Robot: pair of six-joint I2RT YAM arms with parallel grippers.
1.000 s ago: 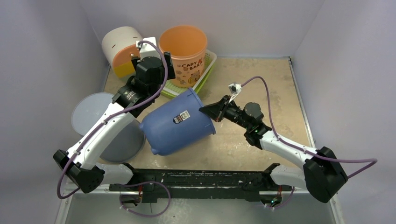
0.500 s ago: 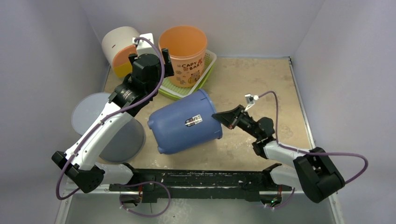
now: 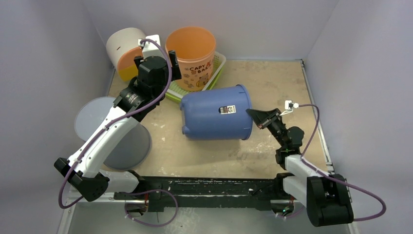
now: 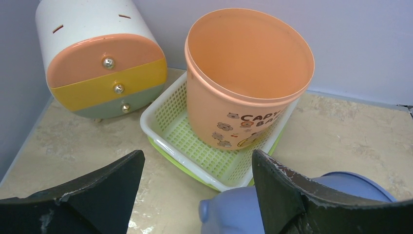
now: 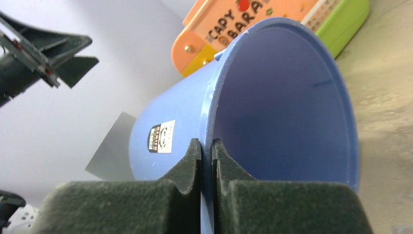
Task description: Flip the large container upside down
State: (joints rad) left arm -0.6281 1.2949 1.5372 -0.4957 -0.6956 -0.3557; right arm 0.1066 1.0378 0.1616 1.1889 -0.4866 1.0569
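The large blue container is seen lying on its side on the table, just in front of the green-and-white basket, on the side of the basket nearer the arm bases; whether the two touch cannot be told. Its open mouth is turned away from the basket toward the right arm, its base is turned the other way, and a small label is carried on the upward-facing wall. The rim of the container is pinched by the right gripper at the edge farthest from the basket, with one finger pressed against the outer wall and the other against the inner wall. The left gripper is held above the table at the basket's near left corner, its jaws spread wide with nothing between them. An orange bucket is stood upright inside the basket. A rounded drawer unit is placed just to the left of the basket, against the back wall. A grey round bin is stood well to the left of the basket and nearer the arm bases, partly covered by the left arm.
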